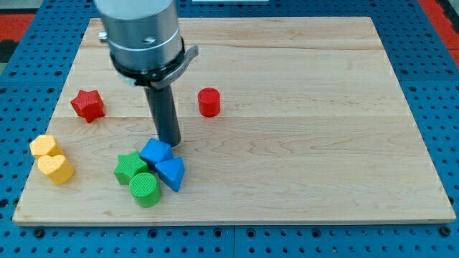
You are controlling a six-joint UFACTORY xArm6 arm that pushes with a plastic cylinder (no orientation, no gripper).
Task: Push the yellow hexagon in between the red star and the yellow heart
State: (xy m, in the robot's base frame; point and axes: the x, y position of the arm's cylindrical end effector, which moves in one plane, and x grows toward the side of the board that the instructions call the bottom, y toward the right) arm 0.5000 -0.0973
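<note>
Two yellow blocks touch each other at the view's left edge of the wooden board (301, 86). The upper one looks like the yellow hexagon and the lower one like the yellow heart, though their shapes are hard to tell apart. The red star (87, 104) lies above them, a gap away. My tip (171, 145) is well to the right of the yellow blocks. It touches the top right of a blue block (154, 151).
A cluster sits under my tip: the blue block, a blue triangle (172, 173), a green star (129, 168) and a green cylinder (145, 190). A red cylinder (209, 102) stands right of the rod. The arm's grey housing (140, 32) hangs over the board's top left.
</note>
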